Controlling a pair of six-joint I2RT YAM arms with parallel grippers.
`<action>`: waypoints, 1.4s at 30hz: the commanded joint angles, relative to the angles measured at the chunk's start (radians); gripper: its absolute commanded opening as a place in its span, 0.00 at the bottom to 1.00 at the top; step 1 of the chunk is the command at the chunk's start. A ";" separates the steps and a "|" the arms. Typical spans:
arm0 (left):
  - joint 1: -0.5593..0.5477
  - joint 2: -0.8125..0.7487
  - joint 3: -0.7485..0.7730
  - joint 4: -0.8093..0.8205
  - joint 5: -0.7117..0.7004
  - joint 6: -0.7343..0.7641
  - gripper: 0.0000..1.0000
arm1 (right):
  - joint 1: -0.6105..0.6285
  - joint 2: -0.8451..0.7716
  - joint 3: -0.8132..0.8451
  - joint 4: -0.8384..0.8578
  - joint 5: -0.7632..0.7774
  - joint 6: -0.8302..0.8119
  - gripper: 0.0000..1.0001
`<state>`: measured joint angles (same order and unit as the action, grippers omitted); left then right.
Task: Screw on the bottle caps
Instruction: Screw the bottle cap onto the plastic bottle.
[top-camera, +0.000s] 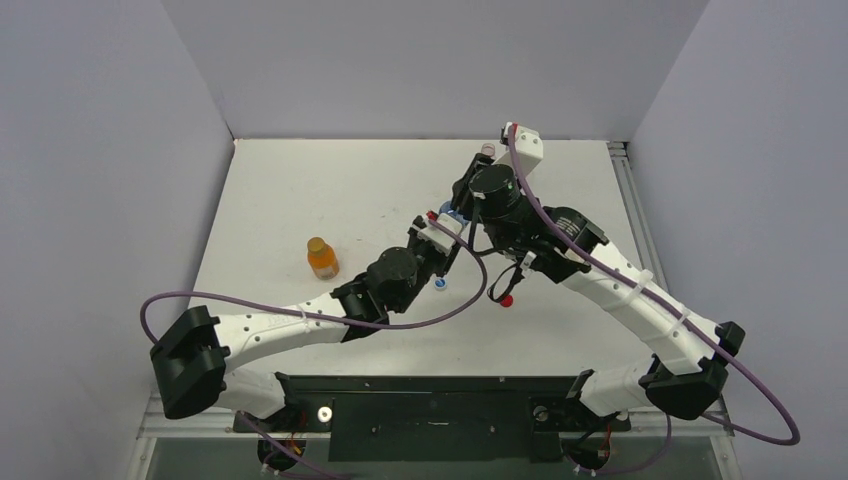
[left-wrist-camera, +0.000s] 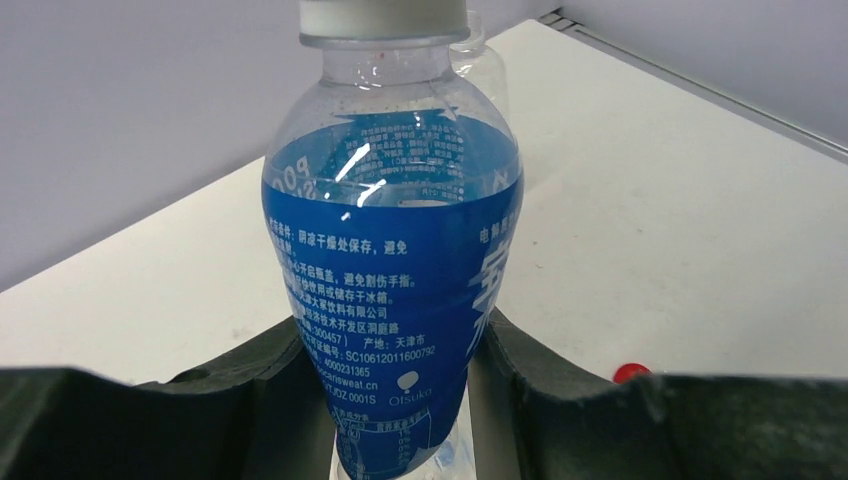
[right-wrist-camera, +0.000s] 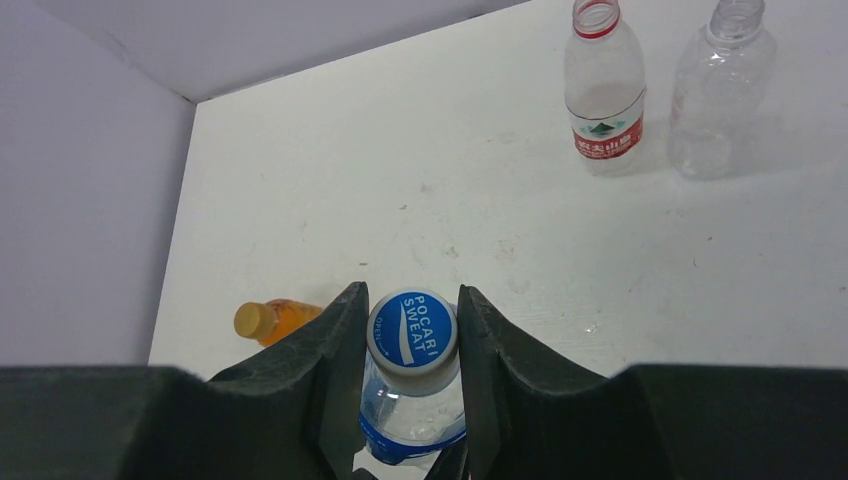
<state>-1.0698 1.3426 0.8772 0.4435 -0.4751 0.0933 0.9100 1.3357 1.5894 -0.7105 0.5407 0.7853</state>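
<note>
R gripper (right-wrist-camera: 411, 318) is pinched on the round blue-and-white plastic screw cap (right-wrist-camera: 412, 334), which sits btwn its two fingers atop the clear plastic bottle w/ blue label (left-wrist-camera: 390, 260); L gripper (left-wrist-camera: 400, 385) is clamped round that bottle's lower body. A 2nd blue-and-white cap (top-camera: 440, 284) and a small red plastic cap (top-camera: 506, 299) lie loose on the white table (top-camera: 300, 190), near the grippers. The orange-gold cap (right-wrist-camera: 253, 320) tops a small orange bottle (right-wrist-camera: 292, 317) well apart to the left.

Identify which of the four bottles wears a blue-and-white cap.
The blue-labelled bottle: its cap reads Pocari Sweat. The orange bottle has a gold cap; the red-labelled bottle and the plain clear bottle stand uncapped.
</note>
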 joint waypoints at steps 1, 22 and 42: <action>-0.006 0.021 0.096 0.251 -0.219 0.084 0.00 | 0.051 0.049 0.058 -0.165 0.044 0.109 0.12; -0.008 -0.061 -0.090 0.238 -0.137 0.003 0.00 | 0.075 -0.047 0.146 -0.131 0.076 0.077 0.68; 0.209 -0.247 -0.127 0.049 0.813 -0.324 0.00 | -0.259 -0.208 -0.122 0.284 -0.838 -0.243 0.79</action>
<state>-0.8917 1.1419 0.7414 0.4808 0.0608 -0.1223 0.6647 1.1179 1.4944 -0.5747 -0.0261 0.5938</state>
